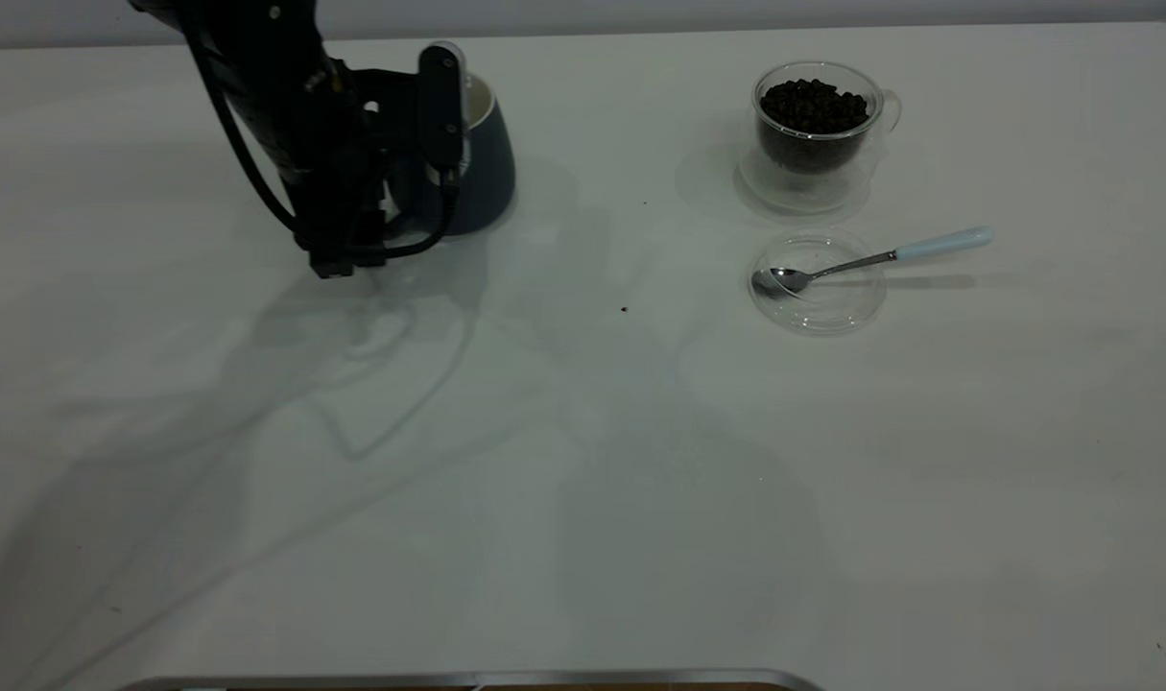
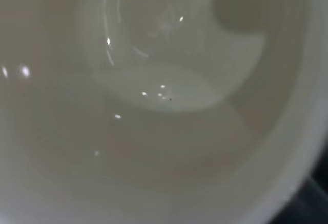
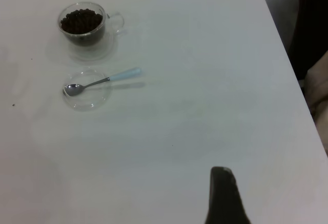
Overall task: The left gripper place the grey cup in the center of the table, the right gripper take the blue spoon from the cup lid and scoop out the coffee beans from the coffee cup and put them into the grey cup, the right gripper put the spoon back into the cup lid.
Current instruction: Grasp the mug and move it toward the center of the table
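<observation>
The grey cup [image 1: 487, 163] stands at the back of the table, left of the middle [image 1: 583, 461]. My left gripper [image 1: 429, 115] is right at the cup, against its near side and rim, and hides the cup's left part. Its wrist view is filled by the cup's white inside [image 2: 169, 96]. At the far right the coffee cup [image 1: 818, 125] [image 3: 84, 26] holds coffee beans [image 1: 813, 104]. Just in front of it the blue spoon [image 1: 880, 259] [image 3: 105, 80] lies with its bowl in the cup lid [image 1: 818, 288] [image 3: 87, 93]. My right gripper [image 3: 223, 198] hangs well away from the spoon, outside the exterior view.
Two dark specks [image 1: 625, 309] [image 1: 644, 202] lie mid-table between the two cups. A metal strip [image 1: 467, 679] runs along the front edge. In the right wrist view something dark [image 3: 312, 24] stands beyond the table's side edge.
</observation>
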Controlling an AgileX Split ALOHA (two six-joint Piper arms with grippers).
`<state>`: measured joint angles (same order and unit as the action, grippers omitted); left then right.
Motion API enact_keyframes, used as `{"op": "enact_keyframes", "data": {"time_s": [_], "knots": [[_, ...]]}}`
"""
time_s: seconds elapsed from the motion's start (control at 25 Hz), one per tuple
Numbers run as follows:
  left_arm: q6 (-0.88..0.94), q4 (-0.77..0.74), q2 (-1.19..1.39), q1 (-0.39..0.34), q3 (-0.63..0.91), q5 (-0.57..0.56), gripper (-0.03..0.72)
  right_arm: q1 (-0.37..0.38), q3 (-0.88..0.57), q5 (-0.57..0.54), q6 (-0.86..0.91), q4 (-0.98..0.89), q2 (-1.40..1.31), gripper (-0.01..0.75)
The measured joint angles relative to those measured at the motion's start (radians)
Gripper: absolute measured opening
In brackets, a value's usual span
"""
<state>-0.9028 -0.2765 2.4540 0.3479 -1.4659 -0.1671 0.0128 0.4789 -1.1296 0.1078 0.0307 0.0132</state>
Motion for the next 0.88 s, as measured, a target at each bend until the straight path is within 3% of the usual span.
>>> {"op": "enact_keyframes", "data": {"time_s": [0.64,0.88], "knots": [[0.005,0.003,0.000,0.066,0.020,-0.007,0.510,0.000,0.000,0.000,0.000,0.000,0.000,0.528],[0.010,0.003,-0.034,0.067,0.021,-0.094,0.509,0.000,0.000,0.000,0.000,0.000,0.000,0.528]]}}
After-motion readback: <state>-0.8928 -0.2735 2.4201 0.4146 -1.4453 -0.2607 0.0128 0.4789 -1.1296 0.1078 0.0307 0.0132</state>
